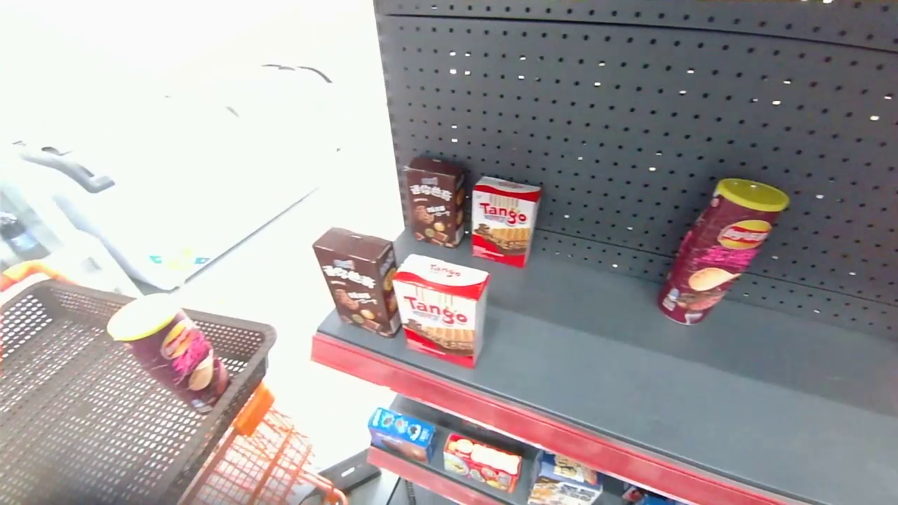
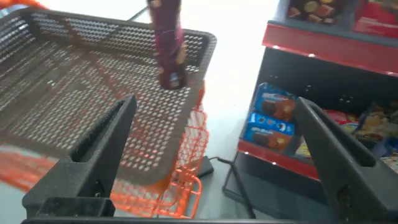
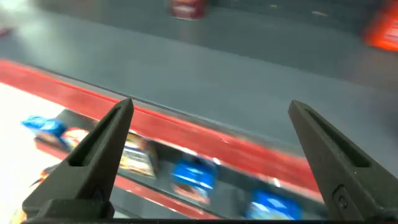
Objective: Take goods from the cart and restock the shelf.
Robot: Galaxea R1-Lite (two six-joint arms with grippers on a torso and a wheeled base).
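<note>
A maroon chip can point(image 1: 172, 348) with a yellow lid leans in the dark mesh basket point(image 1: 70, 414) of the orange cart at the lower left. In the left wrist view the chip can point(image 2: 168, 43) stands against the basket's far wall point(image 2: 93, 81), and my left gripper point(image 2: 214, 155) hangs open some way in front of it. A second chip can point(image 1: 719, 249) stands on the grey shelf point(image 1: 631, 372) at the right. My right gripper point(image 3: 211, 155) is open with nothing in it, in front of the shelf's red edge point(image 3: 186, 127), with that can's base point(image 3: 186, 9) farther back.
Two brown boxes point(image 1: 359, 279) and two red-and-white wafer boxes point(image 1: 442, 307) stand at the shelf's left end. A pegboard wall point(image 1: 631, 126) backs the shelf. The lower shelf holds blue and red snack packs point(image 1: 484, 459). The orange cart frame point(image 1: 266, 463) sits under the basket.
</note>
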